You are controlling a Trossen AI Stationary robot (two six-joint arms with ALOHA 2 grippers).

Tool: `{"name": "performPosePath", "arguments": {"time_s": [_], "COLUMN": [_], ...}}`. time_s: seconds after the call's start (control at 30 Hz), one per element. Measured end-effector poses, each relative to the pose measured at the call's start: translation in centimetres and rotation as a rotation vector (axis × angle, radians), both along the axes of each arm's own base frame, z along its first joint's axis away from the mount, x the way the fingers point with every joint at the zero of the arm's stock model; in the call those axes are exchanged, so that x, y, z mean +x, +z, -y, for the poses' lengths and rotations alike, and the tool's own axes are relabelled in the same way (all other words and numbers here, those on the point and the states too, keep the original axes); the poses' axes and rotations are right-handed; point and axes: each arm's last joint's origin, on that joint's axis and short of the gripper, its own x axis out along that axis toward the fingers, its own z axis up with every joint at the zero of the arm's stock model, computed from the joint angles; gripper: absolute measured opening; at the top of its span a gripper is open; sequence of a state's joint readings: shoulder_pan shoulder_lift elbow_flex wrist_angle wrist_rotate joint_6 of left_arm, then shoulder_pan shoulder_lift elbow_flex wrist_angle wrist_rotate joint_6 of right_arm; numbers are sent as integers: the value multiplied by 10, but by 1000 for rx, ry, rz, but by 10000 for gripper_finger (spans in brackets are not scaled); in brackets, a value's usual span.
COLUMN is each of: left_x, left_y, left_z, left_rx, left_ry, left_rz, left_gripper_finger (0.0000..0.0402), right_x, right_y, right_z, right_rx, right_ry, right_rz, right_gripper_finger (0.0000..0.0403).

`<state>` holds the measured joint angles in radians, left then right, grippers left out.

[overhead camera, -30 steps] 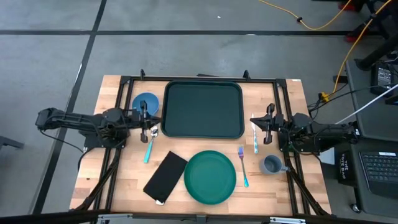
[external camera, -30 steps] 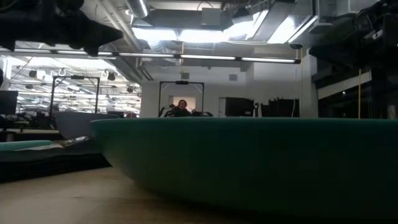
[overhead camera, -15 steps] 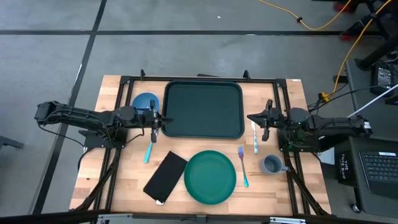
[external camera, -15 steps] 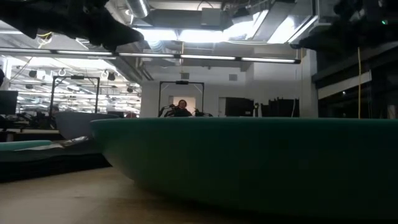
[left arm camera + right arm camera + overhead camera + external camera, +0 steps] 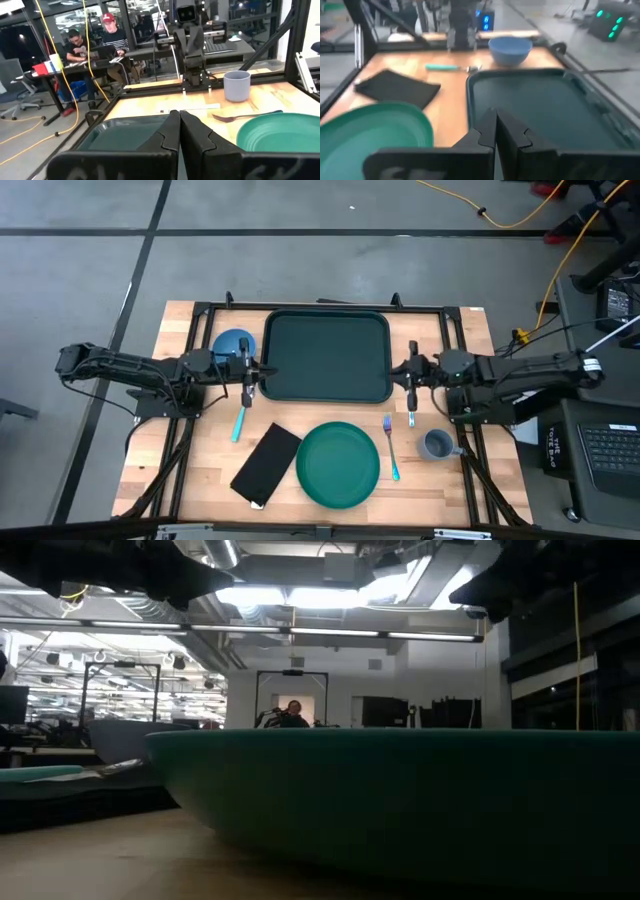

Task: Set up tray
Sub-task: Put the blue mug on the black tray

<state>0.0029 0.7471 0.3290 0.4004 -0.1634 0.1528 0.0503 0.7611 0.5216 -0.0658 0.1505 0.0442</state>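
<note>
The tray (image 5: 326, 356), dark green and empty, lies flat at the back middle of the wooden table (image 5: 200, 460), flanked by both arms. Nearest the front edge sit a round green plate (image 5: 338, 464), which fills the low view, and a black cloth (image 5: 266, 464) to its left. To the plate's right a fork (image 5: 390, 446) lies beside a grey cup (image 5: 436, 445). Farther back, the left gripper (image 5: 246, 371) hangs at the tray's left rim with its fingers (image 5: 172, 131) pressed together on nothing, above a teal-handled spoon (image 5: 240, 418) that lies beside the tray. Opposite, the right gripper (image 5: 410, 372) hangs at the tray's right rim, its fingers (image 5: 492, 127) likewise clenched and empty, over a pale utensil (image 5: 411, 412) lying along that edge. A blue bowl (image 5: 233, 344) stands just off the tray's left rear corner. Beyond the table, in the left wrist view, two people (image 5: 95, 42) sit at a desk.
</note>
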Motion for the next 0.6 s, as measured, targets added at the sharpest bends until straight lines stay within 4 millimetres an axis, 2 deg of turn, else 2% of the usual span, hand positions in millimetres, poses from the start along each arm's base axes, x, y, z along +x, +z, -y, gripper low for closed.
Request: {"name": "performPosePath", "arguments": {"time_s": [0.13, 0.37, 0.47, 0.6], "left_x": [0, 0, 0, 0], "left_y": [0, 0, 0, 0], "left_z": [0, 1, 2, 2], "left_rx": [0, -9, -9, -32], "left_ry": [0, -48, -60, -60], "left_rz": [0, 1, 0, 3], "left_gripper_finger": [2, 2, 2, 2], "right_x": [9, 16, 17, 22], "right_y": [4, 20, 28, 42], "right_z": [-6, -25, -37, -61], "right_rx": [21, 182, 214, 241], "right_ry": [3, -61, -113, -117], "right_rz": [-114, -358, -461, -508], "right_gripper_finger": [9, 5, 3, 4]}}
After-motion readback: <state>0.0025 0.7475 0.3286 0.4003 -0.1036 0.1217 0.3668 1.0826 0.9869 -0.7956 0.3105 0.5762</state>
